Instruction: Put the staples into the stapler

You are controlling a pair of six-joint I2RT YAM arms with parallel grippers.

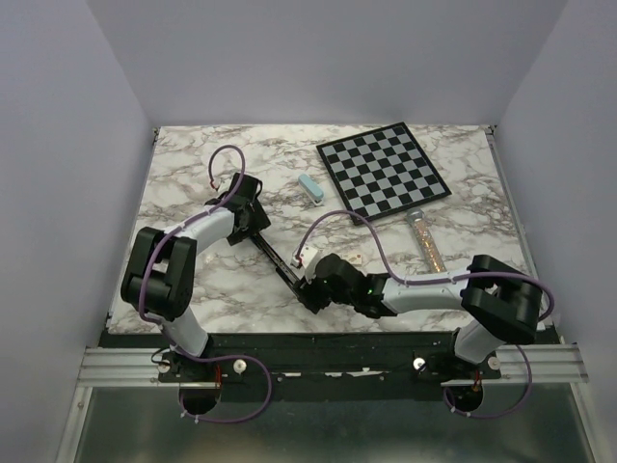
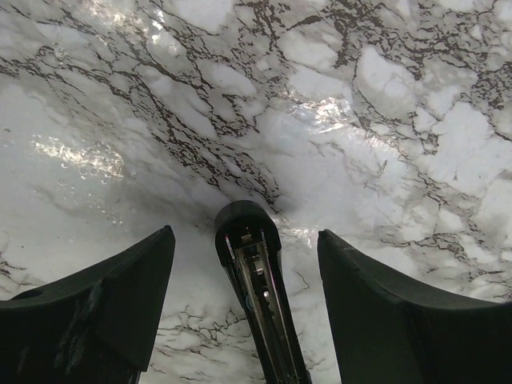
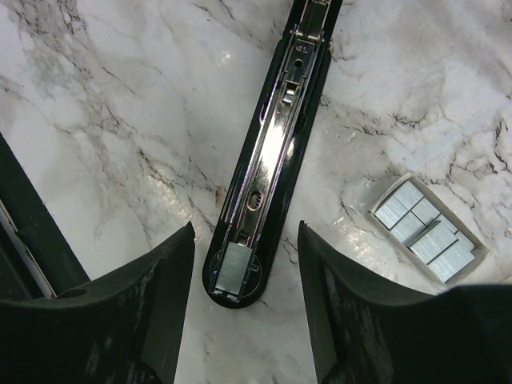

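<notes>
Lying opened flat on the white marble-patterned bench (image 1: pixel 193 183), the slim black stapler (image 3: pixel 268 160) is flanked at each end by one claw. The left claw (image 2: pixel 244 234) and the right claw (image 3: pixel 246 227) are both seen apart, not touching it. Silver-grey strips of staples (image 3: pixel 432 240) are held in a small cream box (image 3: pixel 374 211) just beside the stapler. One short ribbed silver block (image 3: pixel 230 268) is seen on its rounded end.
</notes>
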